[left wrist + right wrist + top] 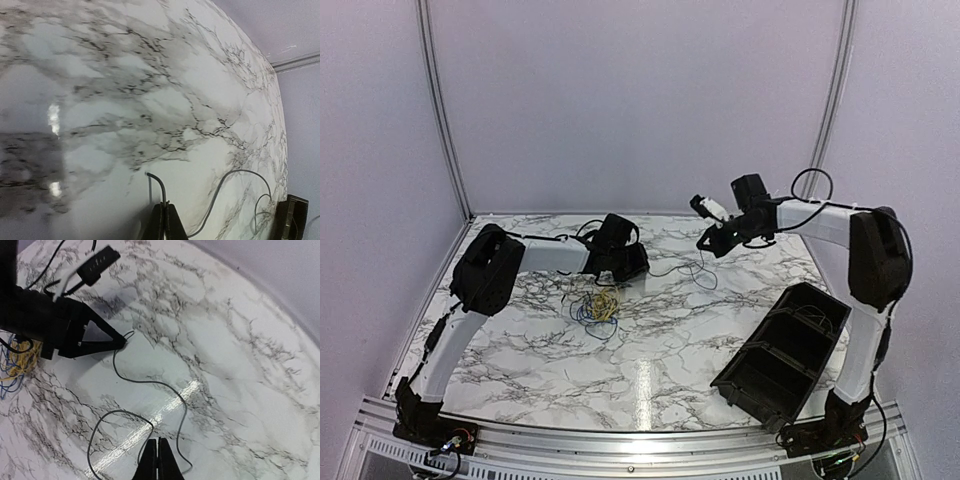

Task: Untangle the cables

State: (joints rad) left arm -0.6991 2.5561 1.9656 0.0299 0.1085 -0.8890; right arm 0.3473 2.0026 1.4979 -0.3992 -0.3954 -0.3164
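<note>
A tangle of yellow and blue cables (pixel 600 305) lies left of the table's middle and shows at the left edge of the right wrist view (pixel 20 360). One thin dark cable (pixel 150 382), separate from it, trails across the marble in loose curves. My left gripper (pixel 166 206) is shut on that cable's end (pixel 161 187), low over the table just behind the tangle (pixel 640 270). My right gripper (pixel 158 442) is shut above the cable's loops, with nothing showing between its tips; one loop passes just beside its left finger. In the top view it hangs at the back right (pixel 705 243).
A black divided bin (pixel 820 300) lies tilted at the front right, near the right arm's base. A dark boxy object (pixel 292 217) shows at the lower right of the left wrist view. White walls close the table at the back and sides.
</note>
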